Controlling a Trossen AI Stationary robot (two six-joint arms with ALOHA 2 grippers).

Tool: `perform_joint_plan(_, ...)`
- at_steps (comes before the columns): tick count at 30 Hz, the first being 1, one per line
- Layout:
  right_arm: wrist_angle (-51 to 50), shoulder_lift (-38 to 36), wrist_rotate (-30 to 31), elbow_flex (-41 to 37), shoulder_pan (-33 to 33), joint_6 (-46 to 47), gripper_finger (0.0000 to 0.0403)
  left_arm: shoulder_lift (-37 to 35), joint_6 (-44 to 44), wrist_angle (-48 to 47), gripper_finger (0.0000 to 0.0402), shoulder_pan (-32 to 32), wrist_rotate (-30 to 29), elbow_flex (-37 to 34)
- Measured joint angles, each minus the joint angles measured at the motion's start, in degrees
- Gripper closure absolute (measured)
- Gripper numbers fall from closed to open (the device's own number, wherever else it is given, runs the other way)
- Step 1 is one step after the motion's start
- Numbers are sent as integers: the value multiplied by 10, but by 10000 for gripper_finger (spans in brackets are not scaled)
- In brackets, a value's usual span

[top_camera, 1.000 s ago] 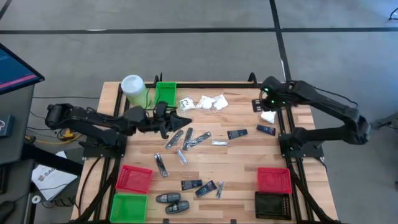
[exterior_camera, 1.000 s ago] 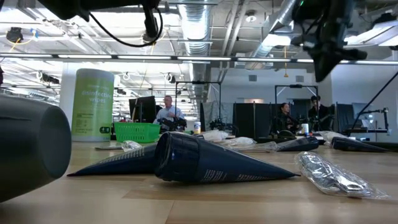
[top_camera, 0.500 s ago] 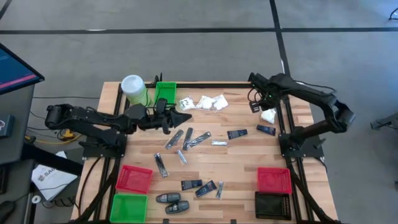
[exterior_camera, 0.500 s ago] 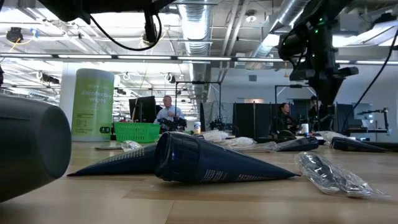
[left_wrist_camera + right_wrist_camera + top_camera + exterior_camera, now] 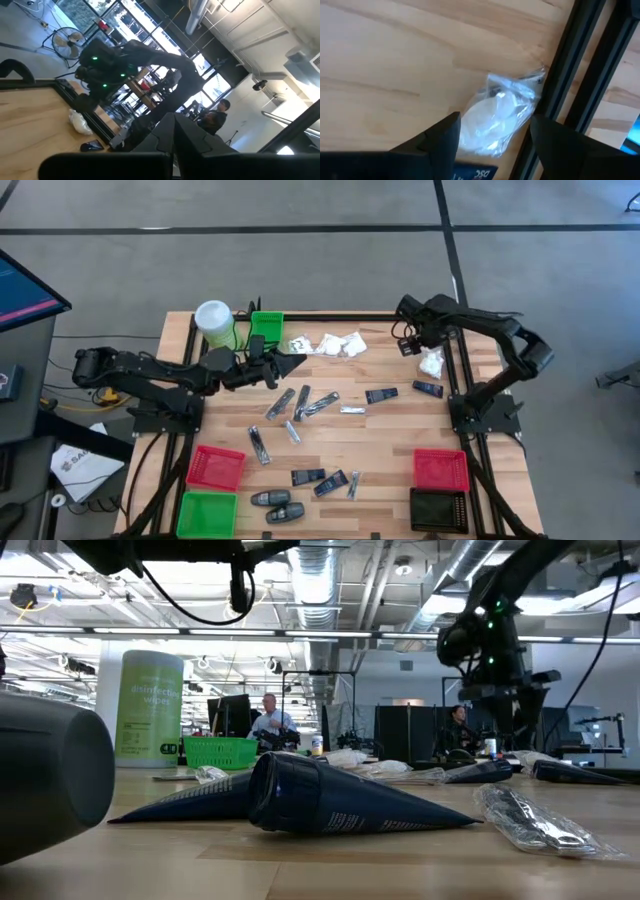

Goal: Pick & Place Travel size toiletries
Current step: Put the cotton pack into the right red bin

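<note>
White crinkly sachet lies on the wooden worktop against its dark frame rail; the right hand hovers above it, fingers spread to straddle it, holding nothing; the left hand is shut, empty, beside the green bin.

Pale, matt wood grain across the table, smooth-looking. Clear crinkly plastic, glossy, on the white sachet by the black metal frame rail. Dark fingers, matt, probably plastic.
</note>
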Motion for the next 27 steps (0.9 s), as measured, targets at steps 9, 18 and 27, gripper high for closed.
perform_joint_plan(9, 17, 55, -5, 0, -16, -3, 202, 0, 5, 0, 400, 1, 14, 0)
perform_joint_plan(18, 21, 92, -5, -6, -15, 8, 226, 0, 7, 0, 400, 1, 30, 0)
perform_joint_plan(27, 22, 97, -6, -37, -15, 14, 229, 0, 11, 0, 400, 1, 45, 0)
